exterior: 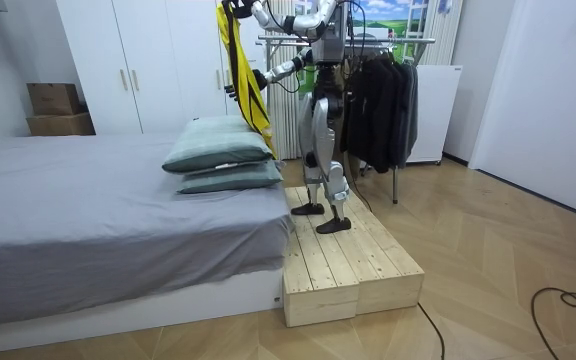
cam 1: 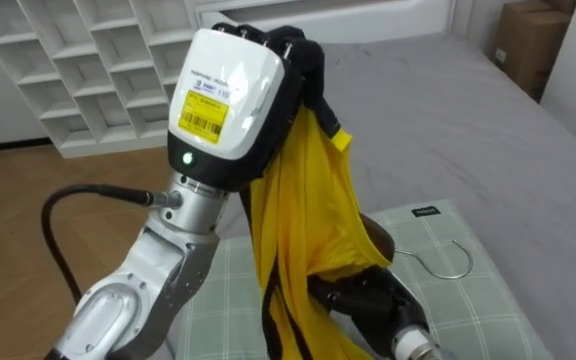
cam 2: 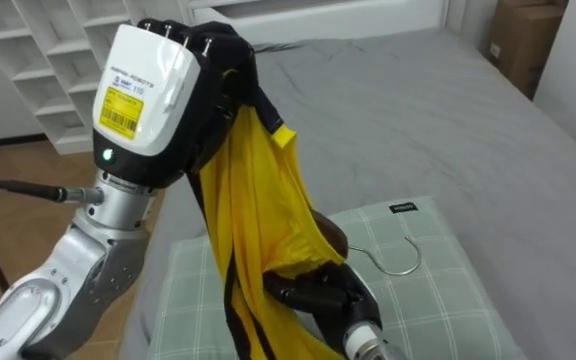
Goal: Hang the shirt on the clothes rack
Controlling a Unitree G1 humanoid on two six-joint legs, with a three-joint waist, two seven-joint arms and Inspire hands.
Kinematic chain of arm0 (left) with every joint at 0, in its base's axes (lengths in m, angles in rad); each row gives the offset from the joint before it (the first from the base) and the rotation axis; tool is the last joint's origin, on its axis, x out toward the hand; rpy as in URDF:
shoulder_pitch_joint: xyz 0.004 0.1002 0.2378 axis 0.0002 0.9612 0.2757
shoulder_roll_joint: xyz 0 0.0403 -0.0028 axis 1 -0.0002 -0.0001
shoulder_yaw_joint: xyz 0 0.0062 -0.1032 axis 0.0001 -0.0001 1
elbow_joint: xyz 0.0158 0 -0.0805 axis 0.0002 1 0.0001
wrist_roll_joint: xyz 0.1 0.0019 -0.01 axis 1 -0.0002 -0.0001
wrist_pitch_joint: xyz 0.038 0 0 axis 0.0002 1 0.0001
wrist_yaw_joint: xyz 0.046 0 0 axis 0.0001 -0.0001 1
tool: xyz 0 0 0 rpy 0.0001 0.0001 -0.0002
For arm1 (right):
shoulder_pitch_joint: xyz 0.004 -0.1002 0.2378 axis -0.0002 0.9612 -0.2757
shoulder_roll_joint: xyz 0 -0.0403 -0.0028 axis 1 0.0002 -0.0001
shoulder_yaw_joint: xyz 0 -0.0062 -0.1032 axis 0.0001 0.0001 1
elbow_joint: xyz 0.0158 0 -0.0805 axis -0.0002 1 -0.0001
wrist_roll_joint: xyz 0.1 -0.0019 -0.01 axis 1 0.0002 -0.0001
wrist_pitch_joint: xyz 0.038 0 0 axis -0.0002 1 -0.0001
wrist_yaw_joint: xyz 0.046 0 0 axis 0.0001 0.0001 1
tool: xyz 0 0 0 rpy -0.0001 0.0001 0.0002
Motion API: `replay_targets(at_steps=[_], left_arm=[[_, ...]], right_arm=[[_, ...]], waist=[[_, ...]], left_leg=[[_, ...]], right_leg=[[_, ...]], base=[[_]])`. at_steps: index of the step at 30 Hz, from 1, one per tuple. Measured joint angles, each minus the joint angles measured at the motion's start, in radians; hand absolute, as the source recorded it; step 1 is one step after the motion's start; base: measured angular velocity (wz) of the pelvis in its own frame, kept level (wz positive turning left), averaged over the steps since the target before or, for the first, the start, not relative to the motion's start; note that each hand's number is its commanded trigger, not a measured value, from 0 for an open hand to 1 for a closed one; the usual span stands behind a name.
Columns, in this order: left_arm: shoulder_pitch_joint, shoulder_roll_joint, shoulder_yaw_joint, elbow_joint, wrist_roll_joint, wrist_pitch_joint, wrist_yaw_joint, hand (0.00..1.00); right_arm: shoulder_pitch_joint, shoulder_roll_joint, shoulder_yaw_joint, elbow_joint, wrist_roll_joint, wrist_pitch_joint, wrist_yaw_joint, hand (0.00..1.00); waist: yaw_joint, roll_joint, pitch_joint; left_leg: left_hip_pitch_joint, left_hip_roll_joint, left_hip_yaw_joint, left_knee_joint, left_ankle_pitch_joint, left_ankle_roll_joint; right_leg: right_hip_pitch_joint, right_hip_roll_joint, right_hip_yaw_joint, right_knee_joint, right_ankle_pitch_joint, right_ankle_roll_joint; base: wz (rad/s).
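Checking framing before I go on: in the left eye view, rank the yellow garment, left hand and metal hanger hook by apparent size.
1. The yellow garment, largest, though cut off at the bottom edge.
2. The left hand, nearly as large. It is nearest the camera, so this ranking is unsure.
3. The metal hanger hook, clearly smallest.

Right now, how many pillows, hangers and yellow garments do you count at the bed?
pillows (upper pillow, lower pillow): 2
hanger: 1
yellow garment: 1
Total: 4
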Motion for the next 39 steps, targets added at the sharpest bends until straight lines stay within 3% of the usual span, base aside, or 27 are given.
replay_targets(at_steps=[1,2,3,13,30,39], left_arm=[[-0.001,-0.002,-0.003,-0.004,0.0,-0.001,0.0,1.0],[-0.001,-0.003,-0.004,-0.005,0.0,-0.002,0.0,1.0],[-0.002,-0.004,-0.006,-0.009,0.0,-0.002,0.0,1.0],[-0.013,-0.017,-0.008,-0.027,0.0,-0.003,-0.001,1.0],[-0.014,-0.018,-0.009,-0.074,0.027,0.014,-0.022,1.0],[-0.014,-0.012,-0.009,-0.074,0.026,0.013,-0.02,1.0]], right_arm=[[0.0,0.0,0.0,0.0,0.0,0.0,0.0,0.56],[0.0,0.0,0.0,0.0,0.0,0.0,0.0,0.96],[-0.001,0.0,0.0,0.0,0.001,0.0,0.0,1.0],[-0.002,0.0,0.0,0.0,0.0,-0.001,0.008,1.0],[-0.001,-0.006,-0.002,0.0,-0.016,-0.001,0.049,1.0],[0.001,-0.015,-0.006,0.007,-0.044,-0.001,0.054,1.0]], waist=[[0.003,0.0,-0.0001],[0.005,0.0,-0.0001],[0.008,0.0,-0.0002],[0.014,-0.011,-0.0062],[0.01,-0.011,-0.0064],[-0.013,-0.009,-0.0069]], left_leg=[[-0.002,0.0,0.0,0.004,0.0,0.0],[-0.003,0.0,0.0,0.005,0.0,0.0],[-0.003,0.0,0.0,0.006,0.0,0.0],[-0.002,0.0,-0.003,0.008,0.0,0.0],[-0.001,0.0,-0.014,0.01,0.0,0.0],[-0.001,-0.001,-0.02,0.011,0.0,0.0]], right_leg=[[-0.001,0.0,0.0,0.0,0.0,0.0],[-0.001,-0.001,0.0,0.001,0.0,0.0],[-0.001,-0.001,-0.001,0.001,0.0,0.0],[0.002,-0.001,-0.002,0.003,0.0,0.0],[0.01,-0.002,-0.012,-0.001,0.0,0.0],[0.016,-0.002,-0.013,-0.008,0.0,0.0]], base=[[0.0],[0.0],[0.0],[0.0],[0.01],[0.0]])
